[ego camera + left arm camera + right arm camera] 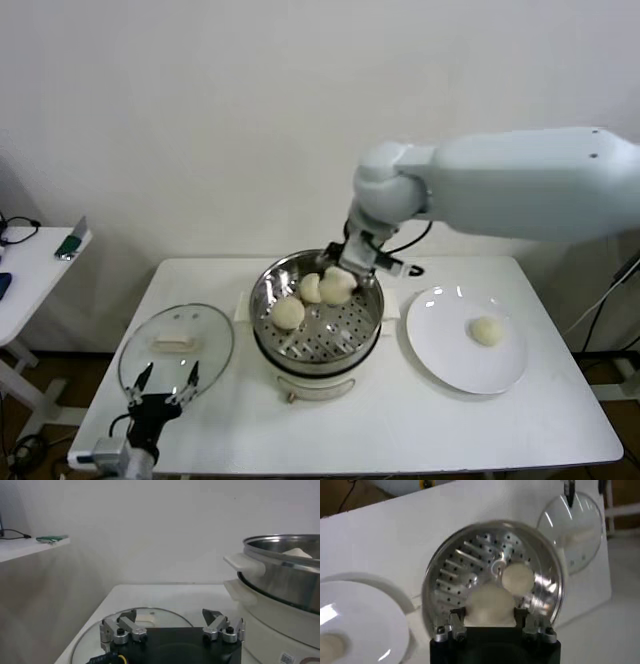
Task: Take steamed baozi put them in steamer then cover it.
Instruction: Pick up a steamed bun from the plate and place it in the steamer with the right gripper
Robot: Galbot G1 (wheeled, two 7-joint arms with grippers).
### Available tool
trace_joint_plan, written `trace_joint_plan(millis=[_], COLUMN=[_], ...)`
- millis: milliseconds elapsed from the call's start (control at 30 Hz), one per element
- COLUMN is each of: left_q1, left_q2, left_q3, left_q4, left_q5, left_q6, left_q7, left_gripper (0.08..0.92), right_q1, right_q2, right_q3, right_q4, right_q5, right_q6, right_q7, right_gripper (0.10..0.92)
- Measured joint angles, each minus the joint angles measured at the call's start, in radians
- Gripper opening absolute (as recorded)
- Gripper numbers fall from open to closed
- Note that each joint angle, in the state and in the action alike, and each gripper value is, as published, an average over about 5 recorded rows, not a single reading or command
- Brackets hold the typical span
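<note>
Head and right wrist views show the right claw [343,268] gripping a baozi [338,285] over the steamer [372,325]; left claw [166,384] wide.

The 4 baozi [338,285] are pale cream-white. The steamer [266,300] is shiny silver with rows of little round holes, on a white base. The cover [176,345] is clear glass with a cream-white handle. The plate [440,345] and table [400,420] are white. The right gripper [489,620] is black.
</note>
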Motion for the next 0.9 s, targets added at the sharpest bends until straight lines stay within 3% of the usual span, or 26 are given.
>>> trace_joint_plan(millis=[900], left_q1=[0.006], left_q2=[0.0], left_q3=[-0.005], left_q4=[0.0], left_q5=[-0.005], left_q6=[-0.008], left_q7=[-0.001], left_gripper=[0.823], right_q1=[-0.191], right_q2=[0.127], right_q3=[-0.034], right_q4=[-0.046], right_q5=[-0.139], right_q6=[0.003], right_q7=[0.013], right_gripper=[0.654])
